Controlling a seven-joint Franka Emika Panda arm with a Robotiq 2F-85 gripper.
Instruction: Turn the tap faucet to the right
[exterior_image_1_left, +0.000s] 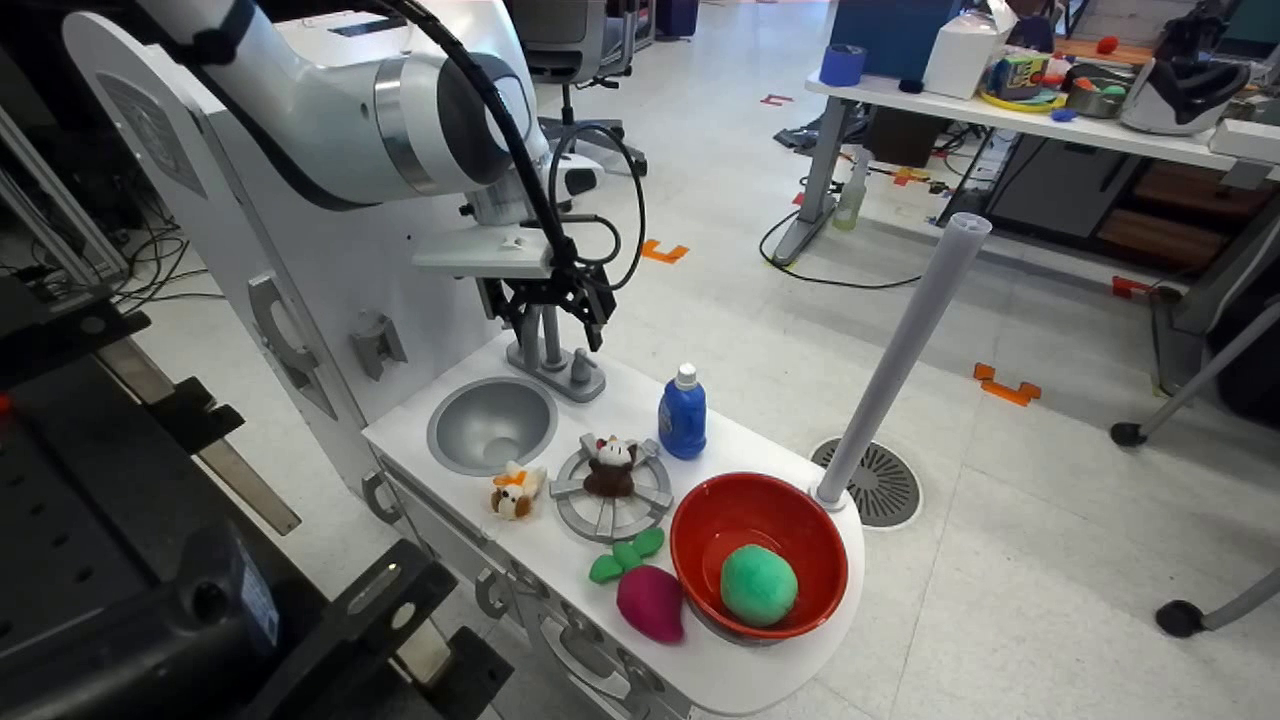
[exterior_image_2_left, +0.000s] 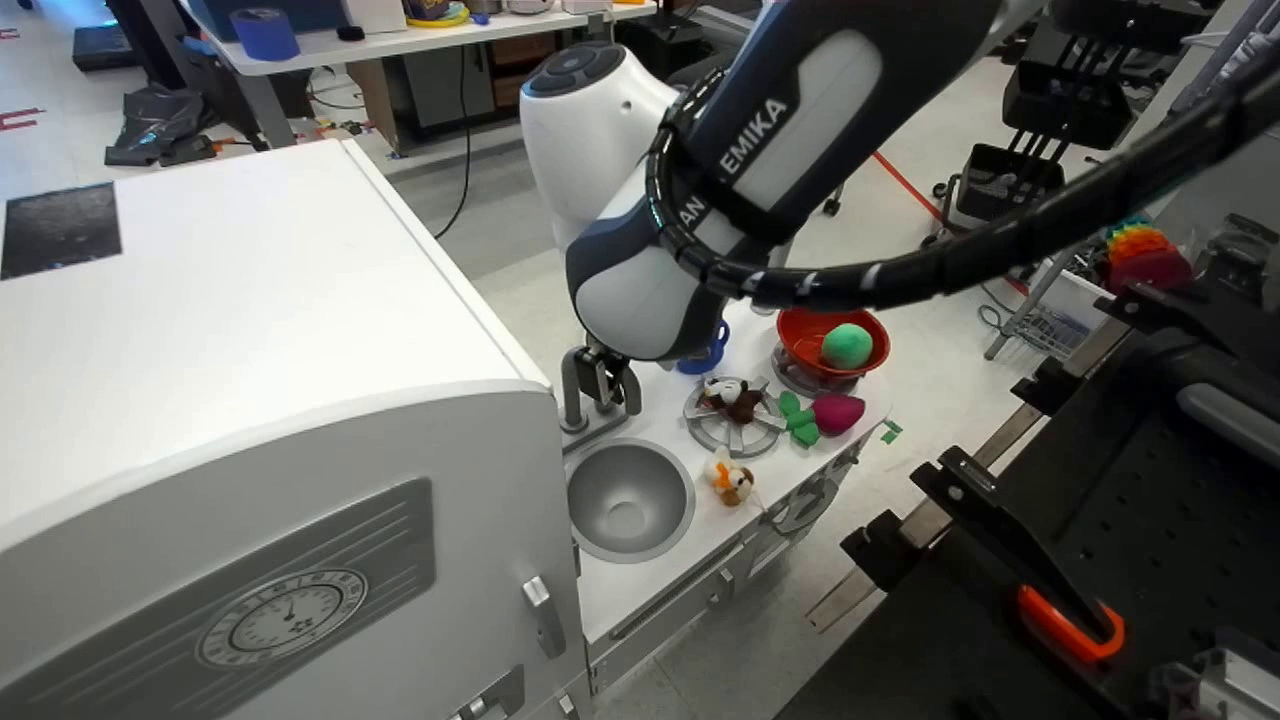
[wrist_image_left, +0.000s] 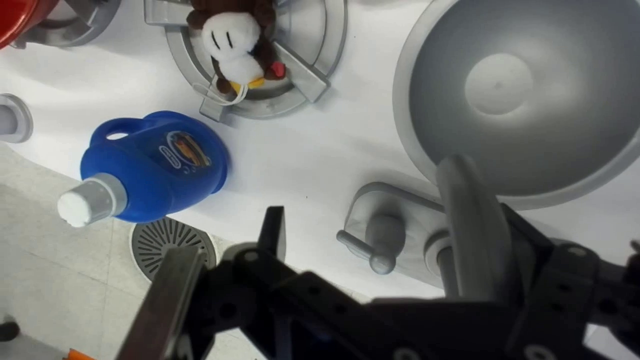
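In an exterior view I see the red bowl (exterior_image_1_left: 712, 525) near right on the counter (exterior_image_1_left: 765, 682), farther left the sink (exterior_image_1_left: 480, 420). Behind it is the tap faucet (exterior_image_1_left: 553, 352), its spout (wrist_image_left: 472, 225) between the spread fingers (wrist_image_left: 271, 227) of my hand (wrist_image_left: 392, 215).

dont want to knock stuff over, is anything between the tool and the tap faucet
Nothing visible blocks it: in the wrist view the tap faucet reaches up between the open jaws of the tool. The small handle beside its spout also shows in that gap, but seems lower.
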